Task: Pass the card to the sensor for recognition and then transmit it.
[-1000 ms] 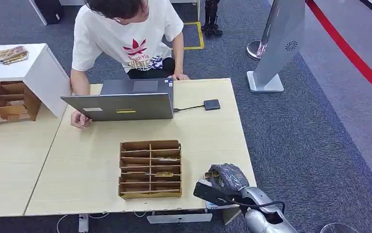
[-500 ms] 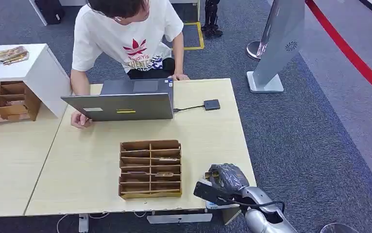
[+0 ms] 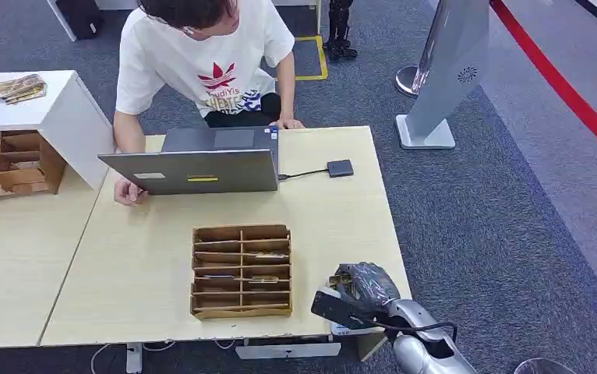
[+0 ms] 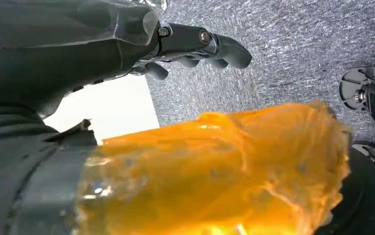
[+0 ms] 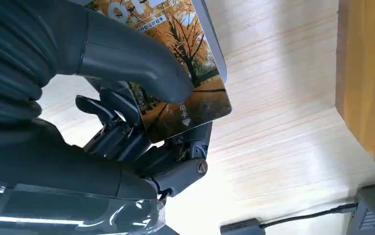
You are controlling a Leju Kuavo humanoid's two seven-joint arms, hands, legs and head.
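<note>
Right hand [image 3: 362, 287] at near right corner of our pale wood-grain table [image 3: 334, 210], thick grey thumb pressing glossy card [image 5: 183, 81] against darker fingers [image 5: 114, 115]; card rectangular with rounded corners, printed with autumn trees. Left hand [image 4: 141, 39] hangs over speckled grey carpet [image 4: 293, 44], holds nothing, fingers gently curved and apart. Left to right on table: open grey laptop [image 3: 198, 167], brown cardboard slotted organizer [image 3: 241, 270] before it, small dark square sensor [image 3: 340, 167] on thin black cable. Person [image 3: 202, 62] in white shirt sits behind laptop.
</note>
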